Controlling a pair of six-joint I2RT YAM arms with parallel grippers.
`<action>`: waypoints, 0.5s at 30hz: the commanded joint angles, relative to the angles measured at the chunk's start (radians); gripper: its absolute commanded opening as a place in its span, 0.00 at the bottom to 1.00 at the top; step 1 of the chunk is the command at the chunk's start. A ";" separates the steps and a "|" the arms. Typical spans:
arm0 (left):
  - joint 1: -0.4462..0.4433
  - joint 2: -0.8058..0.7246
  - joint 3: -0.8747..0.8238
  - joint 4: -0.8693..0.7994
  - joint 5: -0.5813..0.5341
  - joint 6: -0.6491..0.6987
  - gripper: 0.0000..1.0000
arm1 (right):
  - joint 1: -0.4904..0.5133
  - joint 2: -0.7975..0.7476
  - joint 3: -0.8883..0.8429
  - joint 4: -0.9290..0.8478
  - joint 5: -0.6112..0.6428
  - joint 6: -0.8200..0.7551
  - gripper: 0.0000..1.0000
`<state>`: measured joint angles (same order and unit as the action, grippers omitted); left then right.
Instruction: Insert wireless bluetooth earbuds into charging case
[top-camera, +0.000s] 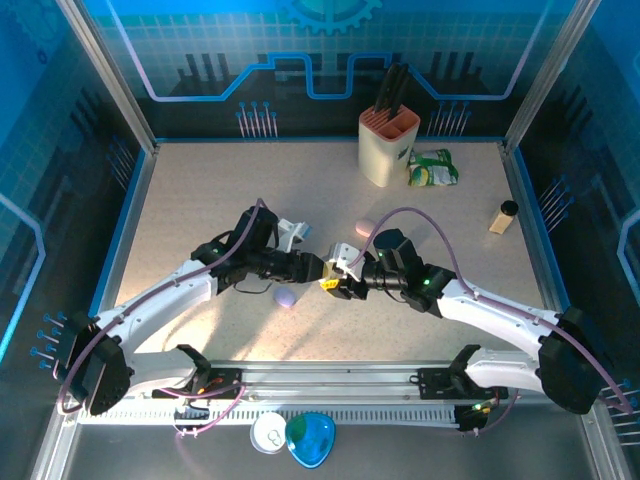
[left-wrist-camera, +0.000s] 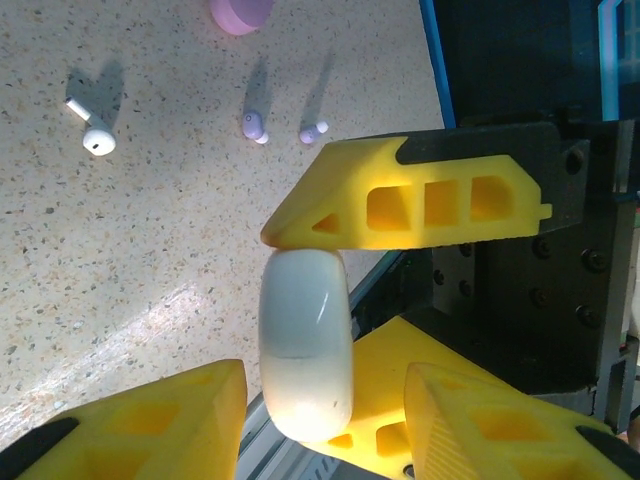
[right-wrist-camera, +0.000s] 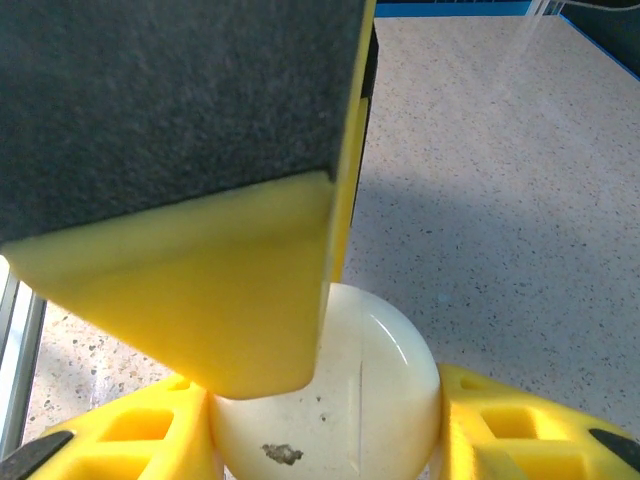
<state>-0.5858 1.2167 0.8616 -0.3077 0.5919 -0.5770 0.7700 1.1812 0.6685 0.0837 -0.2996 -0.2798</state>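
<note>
Speckled tabletop (top-camera: 200, 200) lies inside blue-lit walls. At its centre the right jaws clamp a white charging case (right-wrist-camera: 330, 400) from both sides. The left jaws straddle the same case, and whether they grip it cannot be told. Beyond lie a white earbud (left-wrist-camera: 92, 130) and lilac earbuds (left-wrist-camera: 255, 126), near a lilac case (left-wrist-camera: 240, 12).

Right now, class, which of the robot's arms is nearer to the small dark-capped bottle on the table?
Right. The right arm reaches in from that side, and the bottle stands beyond its forearm, toward the back right. The left arm lies left of the table's middle.
</note>
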 joint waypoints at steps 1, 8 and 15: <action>-0.009 0.007 -0.009 0.019 0.012 0.008 0.42 | -0.012 -0.020 0.027 0.030 -0.019 0.009 0.48; -0.019 0.030 0.006 -0.016 0.005 0.037 0.31 | -0.019 -0.020 0.026 0.034 -0.020 0.016 0.48; -0.020 0.001 -0.012 0.020 -0.013 0.068 0.18 | -0.024 -0.041 0.028 0.032 -0.020 0.031 0.61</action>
<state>-0.5972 1.2388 0.8616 -0.3008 0.5873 -0.5518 0.7586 1.1759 0.6685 0.0807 -0.2985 -0.2638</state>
